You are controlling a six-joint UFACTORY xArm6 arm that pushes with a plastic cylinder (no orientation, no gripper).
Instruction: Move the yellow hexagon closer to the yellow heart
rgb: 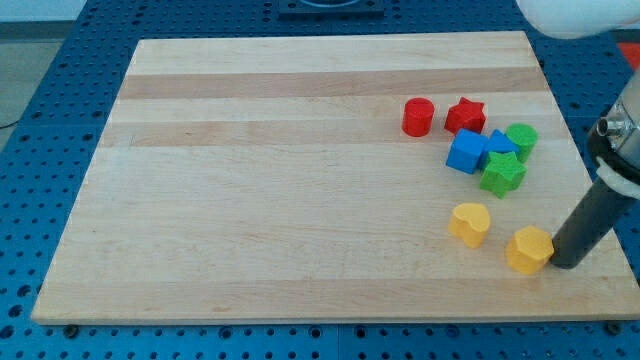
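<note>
my tip set just right of the hexagon, touching or nearly so, holding nothing, only a bare rod. placed on the far side from the heart so a leftward push closes the gap. hexagon near the board bottom right, heart just left and slightly up.

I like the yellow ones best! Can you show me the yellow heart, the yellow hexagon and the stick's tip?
yellow heart [470,222]: camera view, its top face.
yellow hexagon [529,247]: camera view, its top face.
my tip [564,263]: camera view, the rod's very end, beside the hexagon's right side.
</note>
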